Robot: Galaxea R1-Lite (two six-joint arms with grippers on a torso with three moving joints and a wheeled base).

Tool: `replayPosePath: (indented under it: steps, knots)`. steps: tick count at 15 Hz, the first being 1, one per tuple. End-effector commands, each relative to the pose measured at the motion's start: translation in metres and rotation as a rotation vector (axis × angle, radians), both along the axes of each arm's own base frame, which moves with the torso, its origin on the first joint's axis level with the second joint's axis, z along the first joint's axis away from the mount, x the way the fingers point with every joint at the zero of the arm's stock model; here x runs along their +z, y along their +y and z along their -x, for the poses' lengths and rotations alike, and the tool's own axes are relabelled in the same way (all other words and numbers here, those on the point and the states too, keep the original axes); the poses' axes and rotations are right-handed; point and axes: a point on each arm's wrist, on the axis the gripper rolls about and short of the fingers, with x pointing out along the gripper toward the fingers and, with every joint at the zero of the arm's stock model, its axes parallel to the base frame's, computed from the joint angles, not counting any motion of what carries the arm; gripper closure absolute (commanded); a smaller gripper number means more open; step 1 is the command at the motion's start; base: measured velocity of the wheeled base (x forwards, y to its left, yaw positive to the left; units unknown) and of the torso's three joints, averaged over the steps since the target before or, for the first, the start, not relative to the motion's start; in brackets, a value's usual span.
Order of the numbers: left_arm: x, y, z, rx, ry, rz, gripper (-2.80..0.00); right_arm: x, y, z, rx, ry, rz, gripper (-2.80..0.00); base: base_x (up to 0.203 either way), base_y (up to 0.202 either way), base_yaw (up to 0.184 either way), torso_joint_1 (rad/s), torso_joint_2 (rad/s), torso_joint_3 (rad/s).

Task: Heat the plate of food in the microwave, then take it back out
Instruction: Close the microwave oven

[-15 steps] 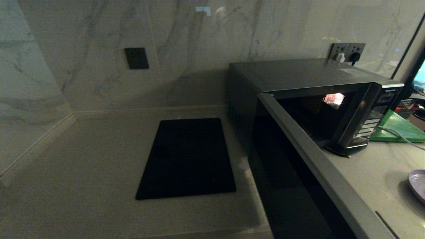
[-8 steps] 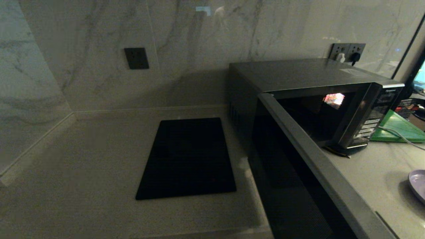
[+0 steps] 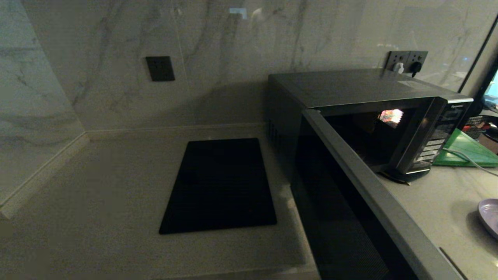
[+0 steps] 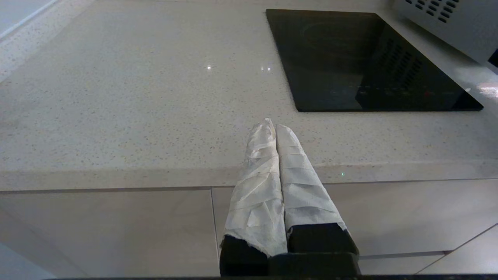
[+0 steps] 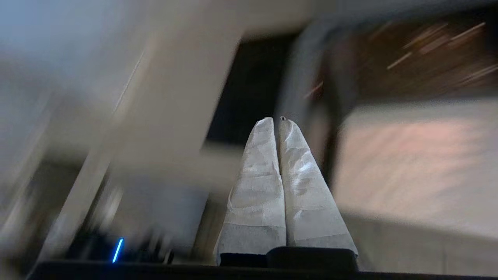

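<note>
The dark grey microwave (image 3: 362, 87) stands at the back right of the counter with its door (image 3: 362, 202) swung wide open toward me; its cavity is dark. Only the lavender rim of the plate (image 3: 491, 216) shows at the head view's right edge, on the counter; no food is visible on it. Neither arm appears in the head view. My left gripper (image 4: 274, 125) is shut and empty, hovering by the counter's front edge. My right gripper (image 5: 276, 120) is shut and empty too, with a blurred dark opening beyond it.
A flat black cooktop panel (image 3: 220, 186) is set in the counter left of the microwave, also seen as the cooktop (image 4: 369, 62) in the left wrist view. A green board (image 3: 465, 149) and a cable lie right of the microwave. Wall sockets (image 3: 406, 60) sit behind it.
The head view is nearly unchanged; the plate's visible rim at the right edge looks the same. No arm shows in the earlier frames.
</note>
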Motion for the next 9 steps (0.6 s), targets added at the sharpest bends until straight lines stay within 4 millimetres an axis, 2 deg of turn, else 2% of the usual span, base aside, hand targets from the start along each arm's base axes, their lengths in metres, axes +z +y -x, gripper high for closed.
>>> replayPosePath:
  steps: [1,5,9]
  knots:
    - [0.0,0.0,0.0,0.001,0.0,0.001,0.0,-0.013,0.029,-0.002,0.148,0.112,0.054,0.0,0.0,0.0,0.0,0.0,0.0,0.0]
    - [0.0,0.0,0.0,0.001,0.001,0.001,0.0,-0.031,0.058,-0.003,0.242,0.252,0.137,0.0,0.0,0.0,0.0,0.0,0.0,0.0]
    - [0.0,0.0,0.0,0.001,0.001,0.001,0.0,-0.044,0.076,-0.004,0.286,0.324,0.227,0.0,0.0,0.0,0.0,0.0,0.0,0.0]
